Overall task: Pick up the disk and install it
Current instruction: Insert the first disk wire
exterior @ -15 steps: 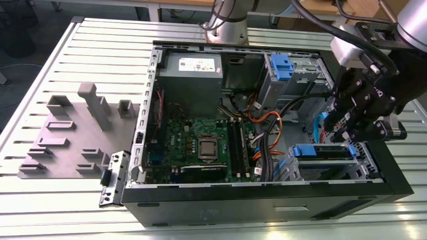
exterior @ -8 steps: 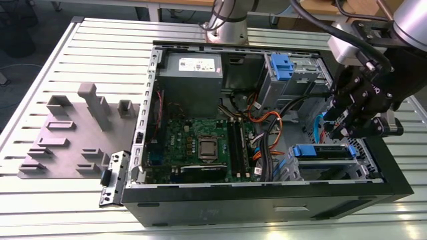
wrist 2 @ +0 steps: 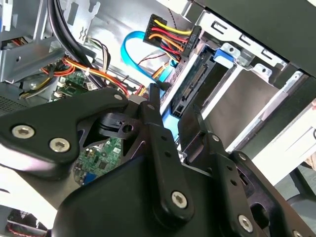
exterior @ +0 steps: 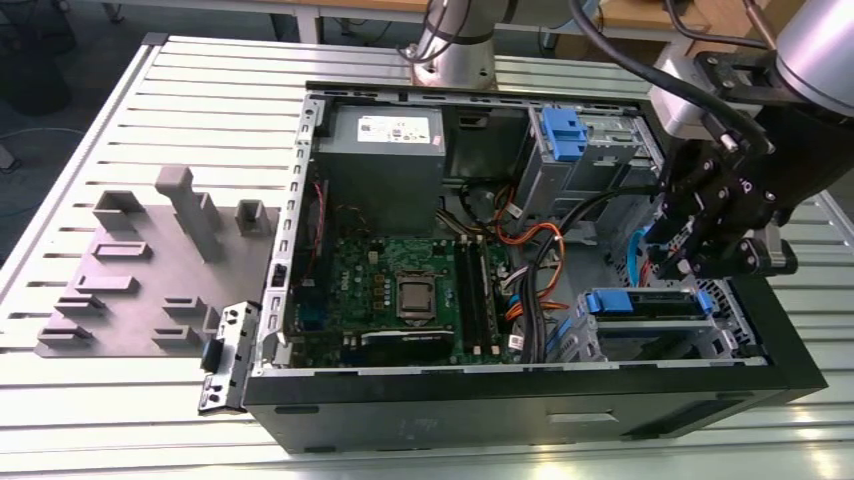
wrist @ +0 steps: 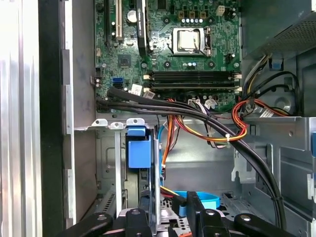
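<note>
Silver-grey with blue rails, the disk (wrist 2: pixel 192 81) stands on edge in the bay (wrist 2: pixel 249 96) at the corner of the case (exterior: pixel 534 410) on the exterior view's right. In the second wrist view we see only its connector edge, as the bay walls hide its broad faces. The gripper (wrist 2: pixel 175 106) hangs right over the disk's end with its jaws apart and astride it, but we cannot tell whether they pinch it, because the black linkage blocks the contact. A wired plug (wrist 2: pixel 170 34) and a blue cable (wrist 2: pixel 140 47) lie just beside the disk, and the motherboard (exterior: pixel 414 290) sits further in.
</note>
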